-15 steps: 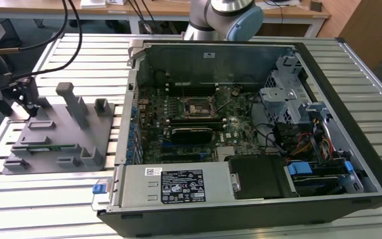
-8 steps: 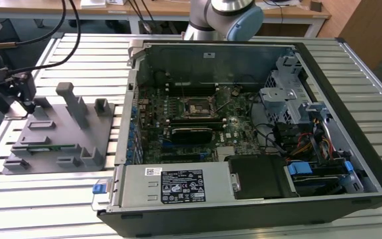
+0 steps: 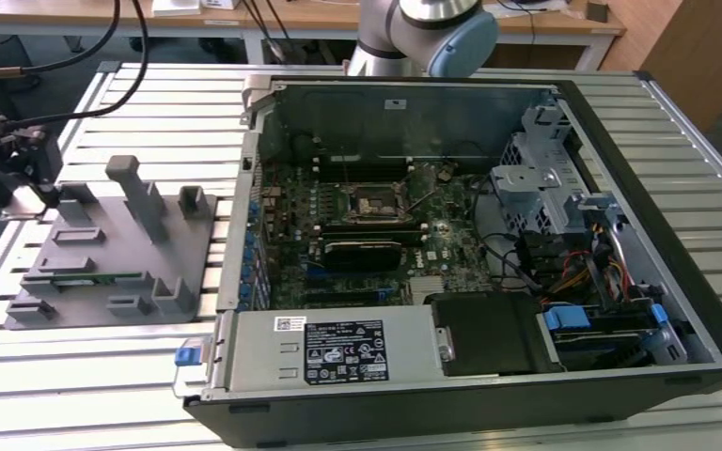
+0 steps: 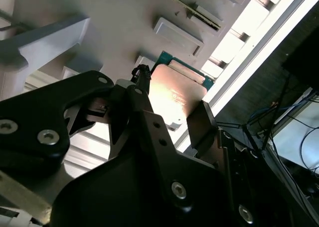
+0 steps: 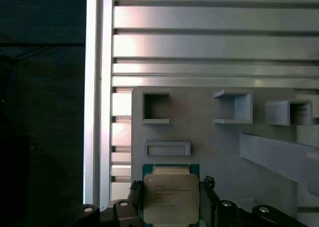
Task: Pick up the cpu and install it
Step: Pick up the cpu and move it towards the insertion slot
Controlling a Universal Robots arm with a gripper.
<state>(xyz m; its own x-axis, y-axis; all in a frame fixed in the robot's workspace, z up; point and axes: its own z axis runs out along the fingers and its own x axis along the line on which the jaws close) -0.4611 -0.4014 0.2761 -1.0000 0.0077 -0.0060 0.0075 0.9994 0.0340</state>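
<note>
The cpu [image 5: 171, 189], a flat square chip with a silver metal top and green rim, is held above the far left corner of the grey fixture plate [image 5: 209, 142]. My gripper [image 5: 171, 204] has one black finger against each of two opposite edges of the chip, shut on it. In the second wrist view the cpu [image 4: 174, 95] shines between the two fingers of the gripper [image 4: 172, 107], just above the plate. In the exterior view the gripper [image 3: 29, 183] hangs over the plate's far left corner. The motherboard socket [image 3: 368, 202] lies inside the open computer case.
The grey fixture plate [image 3: 110, 254] carries upright posts and a green memory stick [image 3: 86, 277]. The open computer case [image 3: 662, 188] fills the exterior view's right, with drive cages and cables inside. The slatted metal table [image 3: 98, 366] ends just beyond the plate's left side.
</note>
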